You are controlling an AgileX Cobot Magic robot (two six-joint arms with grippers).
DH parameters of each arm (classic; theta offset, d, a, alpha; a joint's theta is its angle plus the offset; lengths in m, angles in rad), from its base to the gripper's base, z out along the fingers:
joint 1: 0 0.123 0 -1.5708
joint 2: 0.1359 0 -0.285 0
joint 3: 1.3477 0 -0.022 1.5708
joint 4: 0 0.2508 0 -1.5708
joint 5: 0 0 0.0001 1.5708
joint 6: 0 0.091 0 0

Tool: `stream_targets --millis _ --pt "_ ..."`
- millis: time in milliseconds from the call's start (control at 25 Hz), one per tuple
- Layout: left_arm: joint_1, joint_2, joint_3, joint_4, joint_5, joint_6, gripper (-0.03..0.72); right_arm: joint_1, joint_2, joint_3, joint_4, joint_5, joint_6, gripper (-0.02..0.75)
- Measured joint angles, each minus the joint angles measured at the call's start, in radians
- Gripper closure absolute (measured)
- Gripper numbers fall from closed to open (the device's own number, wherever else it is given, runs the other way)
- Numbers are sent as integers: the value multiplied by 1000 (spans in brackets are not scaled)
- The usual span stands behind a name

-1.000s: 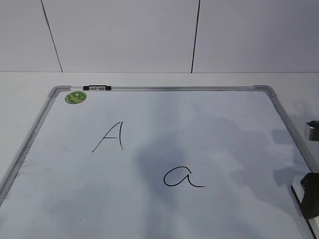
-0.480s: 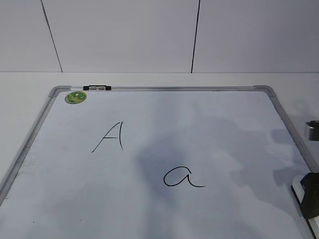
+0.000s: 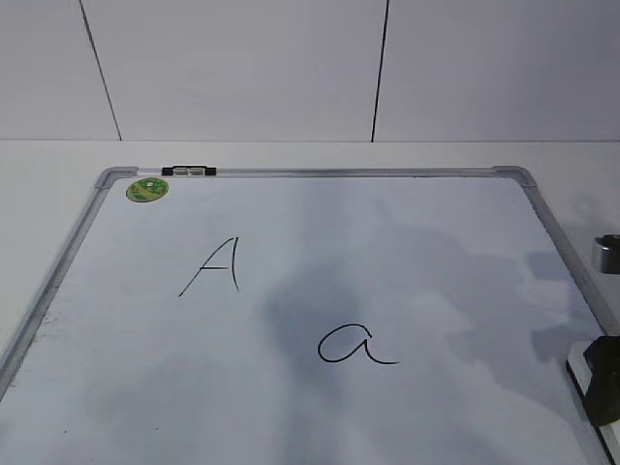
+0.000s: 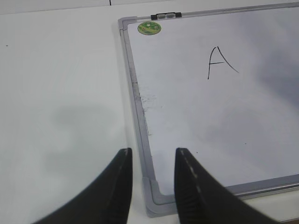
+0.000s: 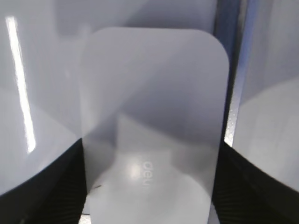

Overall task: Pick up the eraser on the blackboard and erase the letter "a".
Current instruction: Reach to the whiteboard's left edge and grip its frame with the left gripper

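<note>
The blackboard (image 3: pixel 436 252) lies flat on the white worktop (image 3: pixel 58 165), its far edge parallel to the worktop's far edge. A round green sticker (image 3: pixel 147 189) sits in its far left corner, with a small black-and-silver clip (image 3: pixel 189 171) on the frame just beside it. 2 letters are drawn on the board: a capital "A" (image 3: pixel 215 266) toward the left, and the letter "a" (image 3: pixel 356 345) nearer the middle, closer to the near edge.

The eraser (image 5: pixel 154 121) lies on the board against its right frame, toward the worktop's near right corner. The right gripper (image 5: pixel 152 186) has its jaws on either side of the eraser, close against its long sides; whether they actually press on it I cannot tell.

The left gripper (image 4: pixel 152 179) hangs over the board's near left corner, its jaws a little apart and holding nothing
</note>
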Motion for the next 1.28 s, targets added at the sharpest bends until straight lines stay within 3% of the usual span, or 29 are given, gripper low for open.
stream_targets --millis 520,1280 --pt "0 0 0 0 0 0 454 0 -7 -13 2 -20 2 162" --pt "0 0 0 0 0 0 454 0 -330 -18 84 76 2 163"
